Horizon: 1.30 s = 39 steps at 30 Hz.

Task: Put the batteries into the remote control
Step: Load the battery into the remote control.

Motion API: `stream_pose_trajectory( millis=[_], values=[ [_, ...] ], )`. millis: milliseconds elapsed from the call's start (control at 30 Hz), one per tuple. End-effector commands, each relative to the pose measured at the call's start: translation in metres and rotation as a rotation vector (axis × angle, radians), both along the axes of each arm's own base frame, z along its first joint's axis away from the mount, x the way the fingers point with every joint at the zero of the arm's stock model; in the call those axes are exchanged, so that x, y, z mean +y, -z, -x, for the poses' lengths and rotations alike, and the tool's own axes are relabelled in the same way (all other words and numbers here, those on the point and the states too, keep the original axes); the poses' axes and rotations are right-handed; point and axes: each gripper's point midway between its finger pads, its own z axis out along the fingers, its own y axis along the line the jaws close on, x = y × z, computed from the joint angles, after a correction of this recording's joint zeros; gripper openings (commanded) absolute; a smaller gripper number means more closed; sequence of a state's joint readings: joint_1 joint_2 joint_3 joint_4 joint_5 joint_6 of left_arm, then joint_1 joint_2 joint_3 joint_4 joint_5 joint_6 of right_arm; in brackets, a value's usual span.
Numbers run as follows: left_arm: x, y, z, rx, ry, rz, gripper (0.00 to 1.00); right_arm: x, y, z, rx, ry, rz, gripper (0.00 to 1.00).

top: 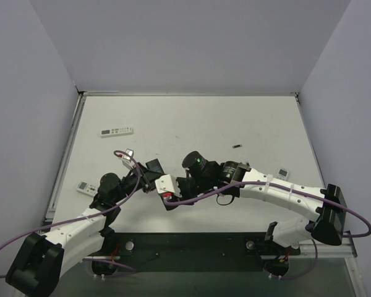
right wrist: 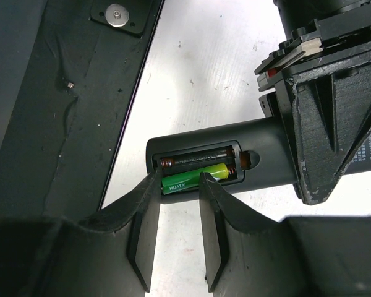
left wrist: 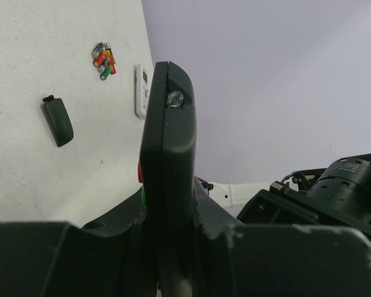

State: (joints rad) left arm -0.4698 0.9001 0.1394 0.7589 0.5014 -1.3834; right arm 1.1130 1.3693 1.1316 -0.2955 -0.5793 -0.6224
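Seating the second cell is where I stand. The remote control (right wrist: pixel 260 148) is held off the tabletop (right wrist: pixel 216 74), clamped tight in my left end effector (left wrist: pixel 168 207), with its open back turned toward my right one. One dark battery (right wrist: pixel 195 161) lies home in the bay. The green battery (right wrist: pixel 188 183), just beside it toward six o'clock, looks nearly down. My right end effector (right wrist: pixel 178 185) has its jaws a little apart, tips at that green cell and, as far as I can tell, not pinching it.

Left to do, I judge: press it flat, then refit the battery cover (left wrist: pixel 57 120). That lies on the tabletop at nine o'clock from the remote, with spare cells (left wrist: pixel 103 60) and a small white remote (left wrist: pixel 142 90) toward eleven. Nothing blocks the bay.
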Motion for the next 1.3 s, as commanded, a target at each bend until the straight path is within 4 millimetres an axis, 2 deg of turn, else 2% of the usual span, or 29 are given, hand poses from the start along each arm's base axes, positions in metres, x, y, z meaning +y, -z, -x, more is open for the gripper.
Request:
stream_pose_trajectory(
  millis=[0, 1000, 1267],
  values=[
    [-0.005, -0.048, -0.001, -0.115, 0.021, 0.084, 0.0, 0.005, -0.001, -0.009, -0.011, 0.028, 0.005, 0.26],
    [-0.001, -0.064, 0.004, -0.148, -0.003, 0.119, 0.0, 0.004, 0.021, -0.02, 0.006, 0.135, 0.042, 0.14],
    [0.0, -0.064, 0.006, -0.155, -0.01, 0.123, 0.0, -0.001, 0.032, -0.036, -0.023, 0.225, 0.072, 0.09]
  ],
)
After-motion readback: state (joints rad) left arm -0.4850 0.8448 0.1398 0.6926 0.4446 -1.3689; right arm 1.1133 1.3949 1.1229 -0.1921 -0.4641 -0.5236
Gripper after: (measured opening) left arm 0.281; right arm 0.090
